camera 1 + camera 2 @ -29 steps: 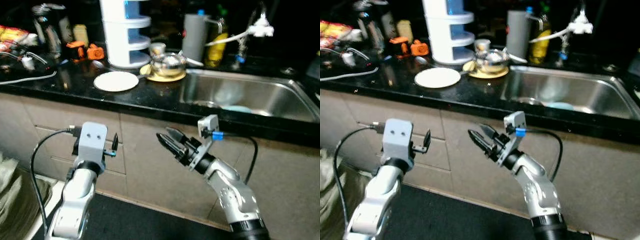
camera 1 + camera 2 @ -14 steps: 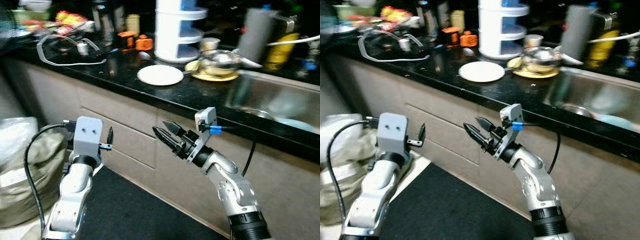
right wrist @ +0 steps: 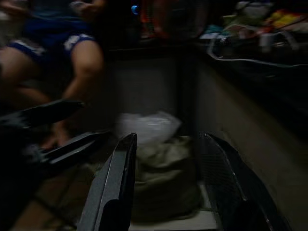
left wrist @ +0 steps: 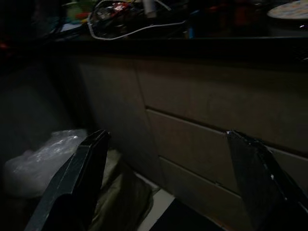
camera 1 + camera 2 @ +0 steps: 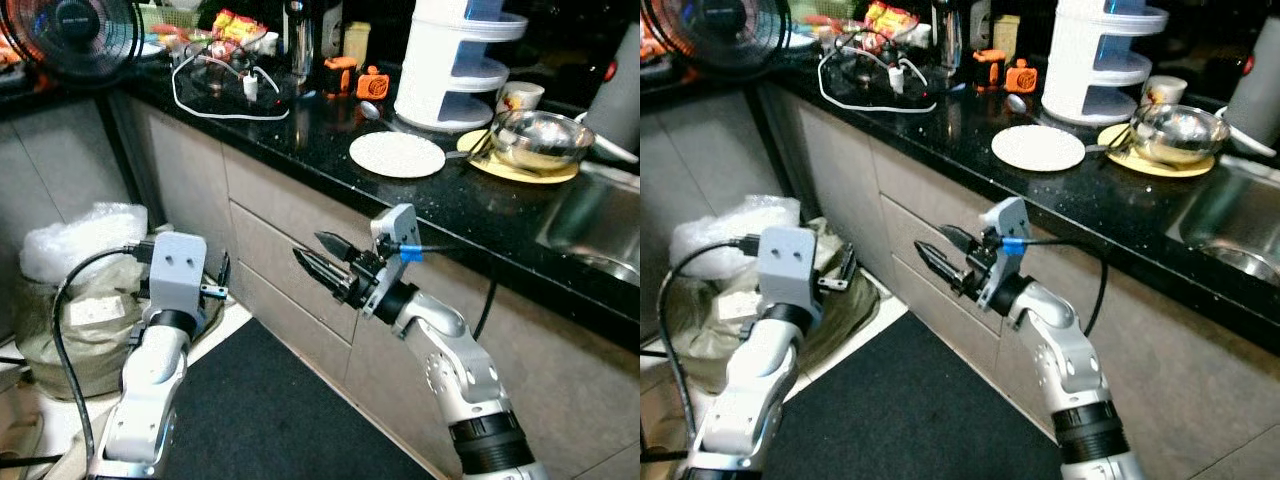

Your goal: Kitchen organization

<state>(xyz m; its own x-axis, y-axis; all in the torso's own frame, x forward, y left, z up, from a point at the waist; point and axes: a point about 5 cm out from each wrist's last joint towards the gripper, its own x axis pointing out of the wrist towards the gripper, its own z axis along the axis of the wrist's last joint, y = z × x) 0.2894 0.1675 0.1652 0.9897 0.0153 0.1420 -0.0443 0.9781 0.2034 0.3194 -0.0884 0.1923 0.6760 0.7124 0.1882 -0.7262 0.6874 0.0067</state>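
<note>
Both grippers hang in front of the beige cabinet drawers (image 5: 290, 255), below a black counter (image 5: 330, 170). My left gripper (image 5: 222, 283) is open with nothing in it; in the left wrist view its fingers (image 4: 82, 178) stand wide apart facing the drawer fronts. My right gripper (image 5: 308, 246) is open and empty too, pointing left along the cabinets. On the counter are a white plate (image 5: 397, 154), a steel bowl (image 5: 540, 138) on a yellow plate, a white tiered container (image 5: 460, 60) and two orange items (image 5: 358, 78).
A white cable (image 5: 225, 95) and a fan (image 5: 70, 35) sit at the counter's left end. The sink (image 5: 600, 235) is at the right. A white plastic bag (image 5: 85, 235) and an olive sack (image 5: 80, 325) lie by the black mat (image 5: 250, 410). A seated person's leg (image 3: 79, 67) is beyond them.
The camera has swung to the left: the counter and sink have slid right, and the fan and floor bags have come into view. Both arms have turned with it, grippers still open.
</note>
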